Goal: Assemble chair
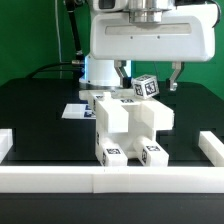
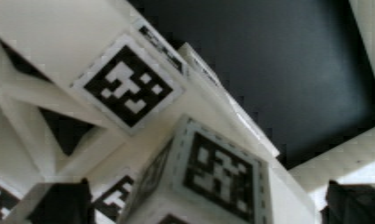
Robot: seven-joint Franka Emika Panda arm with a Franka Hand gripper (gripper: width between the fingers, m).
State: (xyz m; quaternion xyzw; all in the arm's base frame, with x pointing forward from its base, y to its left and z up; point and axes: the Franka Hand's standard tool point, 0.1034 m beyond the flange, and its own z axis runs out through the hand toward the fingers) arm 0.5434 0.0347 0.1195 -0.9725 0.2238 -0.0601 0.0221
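The partly built chair (image 1: 130, 125) of chunky white pieces stands mid-table, with tagged feet (image 1: 113, 154) toward the front rail. A small tagged piece (image 1: 147, 87) sits tilted at its top rear. My gripper (image 1: 148, 86) hangs around that piece, open, with a finger (image 1: 124, 78) on each side and a gap to it. In the wrist view the tagged white pieces (image 2: 131, 85) fill the left and bottom of the picture. The gripper (image 2: 202, 212) straddles the closest tagged block (image 2: 216, 170), its dark fingers (image 2: 59, 205) standing off it on both sides.
A long low white border rail (image 1: 110, 178) runs along the front, with side pieces at the exterior view's left (image 1: 5, 143) and right (image 1: 212, 148). The marker board (image 1: 75, 110) lies flat behind the chair. The arm's base (image 1: 98, 72) stands at the back.
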